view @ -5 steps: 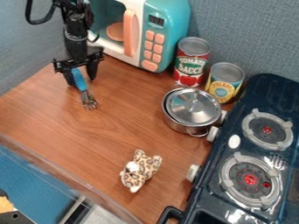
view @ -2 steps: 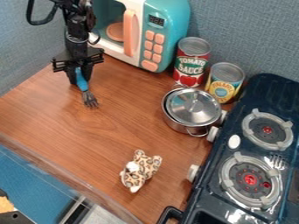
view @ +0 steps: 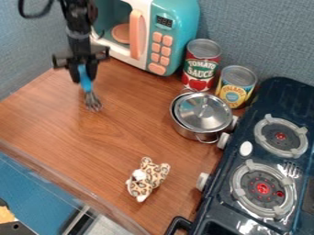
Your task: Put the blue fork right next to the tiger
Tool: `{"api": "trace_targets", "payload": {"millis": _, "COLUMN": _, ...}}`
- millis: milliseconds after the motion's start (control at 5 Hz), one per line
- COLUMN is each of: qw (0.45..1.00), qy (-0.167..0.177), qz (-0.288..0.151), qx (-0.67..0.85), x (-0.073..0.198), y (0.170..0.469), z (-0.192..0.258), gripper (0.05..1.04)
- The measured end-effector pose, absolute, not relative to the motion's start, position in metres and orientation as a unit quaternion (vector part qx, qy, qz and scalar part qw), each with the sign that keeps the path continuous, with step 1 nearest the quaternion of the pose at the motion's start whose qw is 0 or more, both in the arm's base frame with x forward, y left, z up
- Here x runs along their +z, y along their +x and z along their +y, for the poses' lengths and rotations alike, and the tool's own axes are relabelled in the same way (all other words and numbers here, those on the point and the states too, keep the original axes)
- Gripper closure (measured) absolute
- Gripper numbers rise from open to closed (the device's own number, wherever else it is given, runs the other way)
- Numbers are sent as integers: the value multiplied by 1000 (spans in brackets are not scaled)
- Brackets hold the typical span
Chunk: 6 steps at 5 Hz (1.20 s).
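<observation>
So, jaws closed on blue fork (view: 86, 85); broad counter (view: 67, 133) stretch to tiger (view: 144, 182) near edge.

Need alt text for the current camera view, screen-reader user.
Black gripper holds a blue-handled fork, tines down, at the upper left of a wooden counter. A spotted toy tiger lies lower center; a lidded pot and toy stove are right.

Blue fork (view: 85, 79) between the gripper's (view: 84, 80) fingers (view: 92, 71)
Tines (view: 92, 102) hang below them; the tiger (view: 147, 179) lies well apart, to their lower right.
</observation>
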<state>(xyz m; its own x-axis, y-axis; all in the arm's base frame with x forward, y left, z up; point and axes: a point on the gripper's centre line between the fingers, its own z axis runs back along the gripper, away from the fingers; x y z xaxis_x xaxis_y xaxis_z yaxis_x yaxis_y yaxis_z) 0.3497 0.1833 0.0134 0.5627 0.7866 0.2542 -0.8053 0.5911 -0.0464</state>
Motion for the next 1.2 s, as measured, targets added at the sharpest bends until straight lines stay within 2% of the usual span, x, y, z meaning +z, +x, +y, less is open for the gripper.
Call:
{"api": "trace_targets", "payload": {"millis": 200, "qw": 903, "qy": 20, "qz": -145, "qx": 405, "x": 42, "y": 344, "z": 164, "gripper": 720}}
{"api": "trace_targets", "payload": {"millis": 400, "qw": 933, "qy": 5, "qz": -161, "qx": 323, "x": 60, "y": 339, "z": 126, "gripper": 720}}
{"api": "trace_targets", "payload": {"millis": 800, "qw": 971, "qy": -37, "qz": -146, "qx": 188, "x": 50, "y": 330, "z": 63, "gripper": 720}}
{"api": "trace_targets", "payload": {"millis": 1200, "qw": 988, "qy": -12, "qz": -107, "qx": 111, "x": 13, "y": 315, "z": 50, "gripper": 720}}
